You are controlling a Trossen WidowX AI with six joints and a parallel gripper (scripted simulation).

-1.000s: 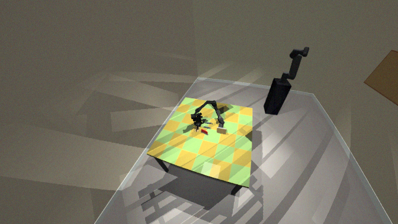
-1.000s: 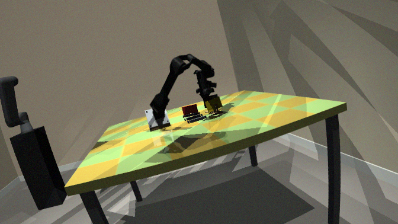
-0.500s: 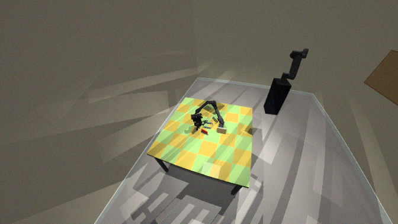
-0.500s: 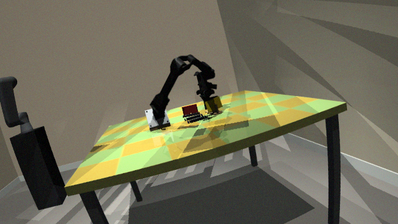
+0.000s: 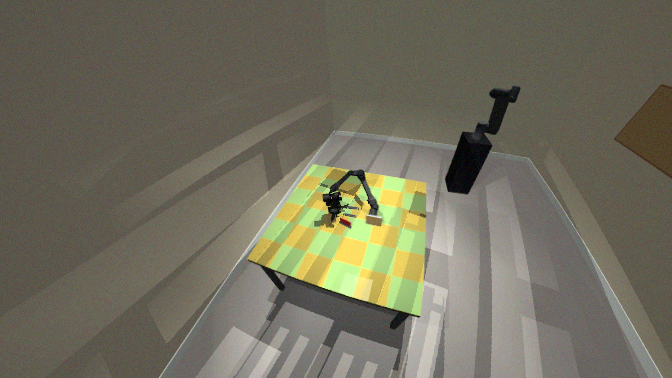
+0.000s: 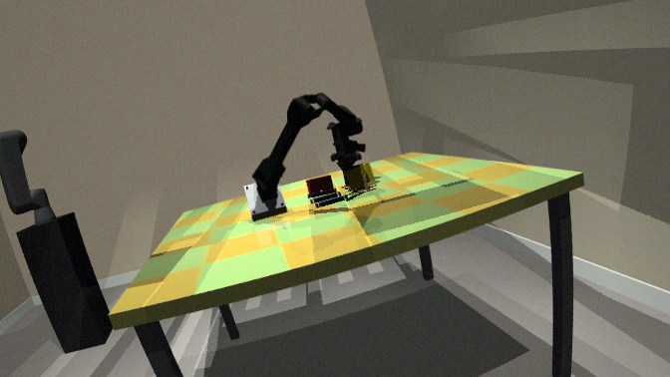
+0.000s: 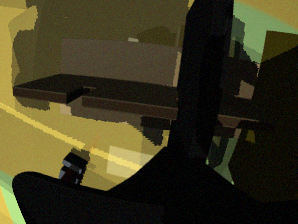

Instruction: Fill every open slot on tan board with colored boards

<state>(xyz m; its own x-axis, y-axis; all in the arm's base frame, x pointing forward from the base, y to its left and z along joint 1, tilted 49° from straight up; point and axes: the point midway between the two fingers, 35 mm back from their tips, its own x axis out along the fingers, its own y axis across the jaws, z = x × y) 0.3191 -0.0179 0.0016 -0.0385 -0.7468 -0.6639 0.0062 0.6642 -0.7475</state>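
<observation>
Leftmost in the exterior view, well apart from the gripper (image 5: 333,218) (image 6: 351,169) (image 7: 207,20), a black pedestal (image 5: 468,162) (image 6: 65,284) is seen beyond the table (image 5: 352,250) (image 6: 319,239), with a second dark arm (image 5: 498,112) (image 6: 12,170) mounted on it. Next, the working arm (image 5: 367,190) (image 6: 286,145) is carried by a pale base plate (image 5: 371,220) (image 6: 252,196) on the checkered table. Between that plate and the gripper, the red board (image 5: 345,221) (image 6: 319,186) is stood upright, near the gripper. Low dark holders (image 5: 350,215) (image 6: 326,199) are placed close by it. Farther right, the gripper is pointed down, its fingers clamped on the yellow board (image 6: 368,173) (image 7: 272,125), which is held upright low over the table.

In the wrist view, the standing tan board (image 7: 130,102), darkened by shadow, is seen running across from left to right, partly hidden by the gripper. An open slot (image 7: 79,93) is shown in it left of the gripper. The yellow board is seen to the right; whether it is seated in a slot cannot be told.
</observation>
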